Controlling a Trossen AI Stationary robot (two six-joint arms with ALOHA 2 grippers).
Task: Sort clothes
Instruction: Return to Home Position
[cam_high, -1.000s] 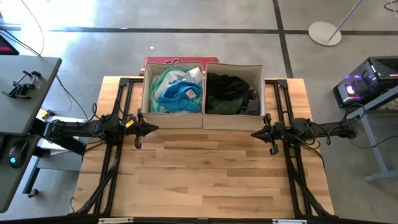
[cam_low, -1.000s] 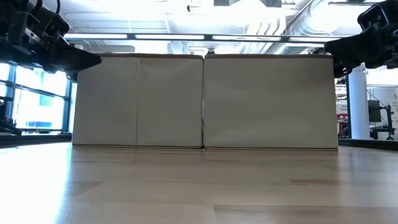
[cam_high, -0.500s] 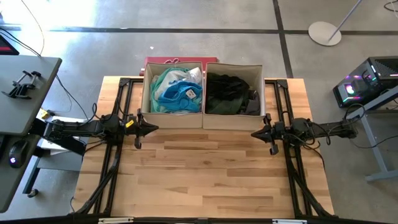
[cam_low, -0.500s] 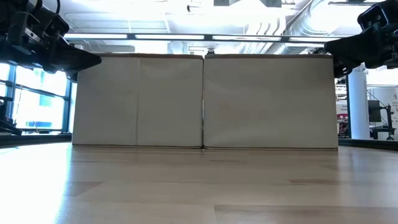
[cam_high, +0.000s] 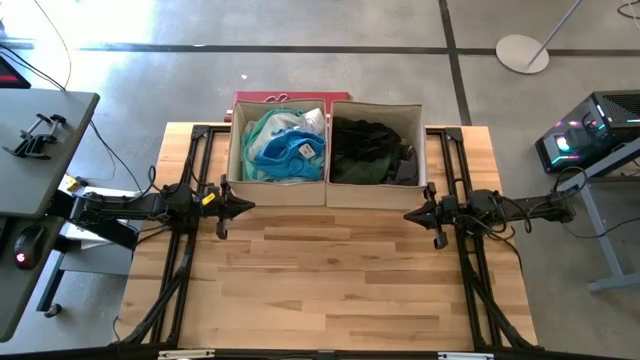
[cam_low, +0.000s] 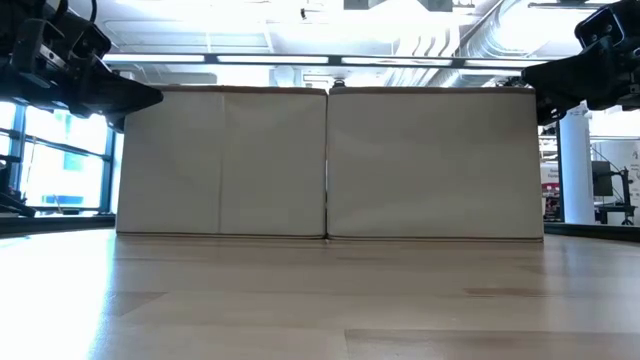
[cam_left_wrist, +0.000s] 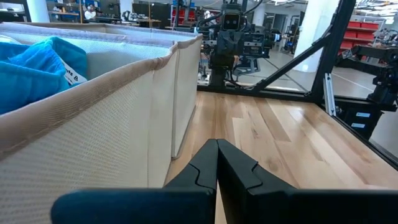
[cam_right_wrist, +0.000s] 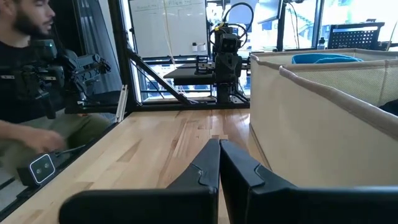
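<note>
Clothes (cam_high: 283, 146) from above; low, 2 bins (cam_low: 225, 160)

clothes (cam_high: 283, 145) in two bins (cam_high: 275, 192), side by side

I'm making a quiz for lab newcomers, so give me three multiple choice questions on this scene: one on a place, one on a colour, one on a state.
1. Of the two beige square fabric bins, left bin and right bin, which holds the black and charcoal soft clothes?
A. left
B. right
C. neither
2. Which colours lead among the soft fabric garments in the left bin?
A. bright blue and teal
B. red
C. yellow
3. How are the left pincer and right pincer?
A. both shut, empty
B. both open
C. both shut on cloth
1 B: the dark heap fills it.
2 A: blue folds lie on top.
3 A: the wrist views show each closed on nothing.
</note>
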